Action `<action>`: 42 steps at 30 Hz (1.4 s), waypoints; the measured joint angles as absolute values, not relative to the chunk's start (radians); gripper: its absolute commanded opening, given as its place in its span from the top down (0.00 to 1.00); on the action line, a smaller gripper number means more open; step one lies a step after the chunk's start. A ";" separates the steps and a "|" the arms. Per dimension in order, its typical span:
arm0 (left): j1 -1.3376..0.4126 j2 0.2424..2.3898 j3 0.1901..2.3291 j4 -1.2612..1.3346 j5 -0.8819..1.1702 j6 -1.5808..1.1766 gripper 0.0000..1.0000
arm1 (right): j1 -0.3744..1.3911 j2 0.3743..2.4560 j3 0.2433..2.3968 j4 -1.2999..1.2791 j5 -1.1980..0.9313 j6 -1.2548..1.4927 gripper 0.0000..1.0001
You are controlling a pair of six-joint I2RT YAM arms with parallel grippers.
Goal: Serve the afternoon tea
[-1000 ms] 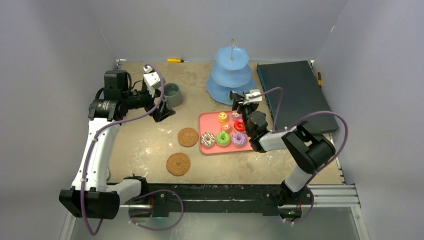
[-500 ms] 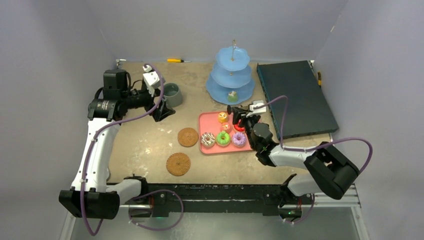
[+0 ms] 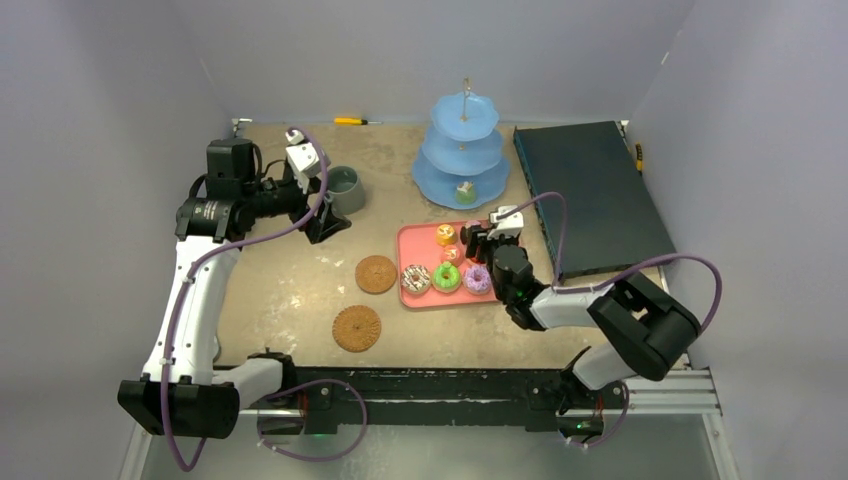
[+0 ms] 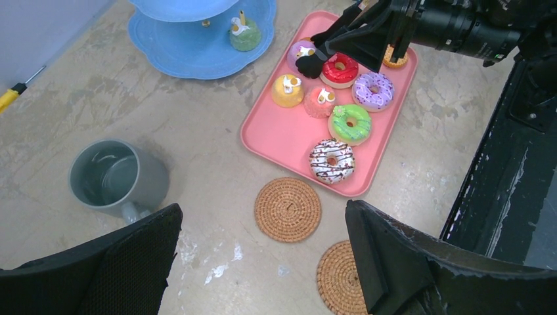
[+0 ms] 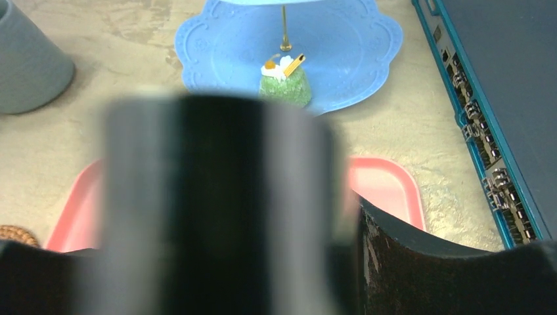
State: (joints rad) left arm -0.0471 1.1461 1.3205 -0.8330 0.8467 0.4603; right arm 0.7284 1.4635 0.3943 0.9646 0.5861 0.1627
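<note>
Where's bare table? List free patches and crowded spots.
Free: table between grey-green mug, coasters and left arm; strip between pink tray and near edge; blue stand's bottom tier around the green cupcake. Crowded: the tray, right gripper with black tongs over it.

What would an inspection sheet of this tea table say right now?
Surface: worn beige table, white scuffs.
Job's things: blue stand has one green cupcake on its bottom tier; other treats lie on the pink tray; mug empty; two coasters bare.
Clutter: screwdriver at the back, dark box on the right.
Fingers: left fingers open, empty, near the mug; right fingers hold black tongs over the tray.
Cables: purple cables loop along both arms.
Surroundings: plain walls; nothing else seen.
</note>
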 measured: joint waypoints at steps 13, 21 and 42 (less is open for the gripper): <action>-0.047 1.150 1.334 -0.833 0.856 0.456 0.06 | 0.715 1.559 0.439 1.031 0.589 0.149 0.41; -0.047 1.151 1.341 -0.838 0.856 0.456 0.06 | 0.706 1.564 0.445 1.047 0.580 0.143 0.61; -0.047 1.154 1.341 -0.854 0.856 0.456 0.07 | 0.538 1.530 0.542 1.042 0.583 0.111 0.62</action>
State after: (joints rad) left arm -0.0471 1.1542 1.3411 -0.8543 0.8558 0.4561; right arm 0.5377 1.5295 0.5423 1.0416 0.5835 0.1112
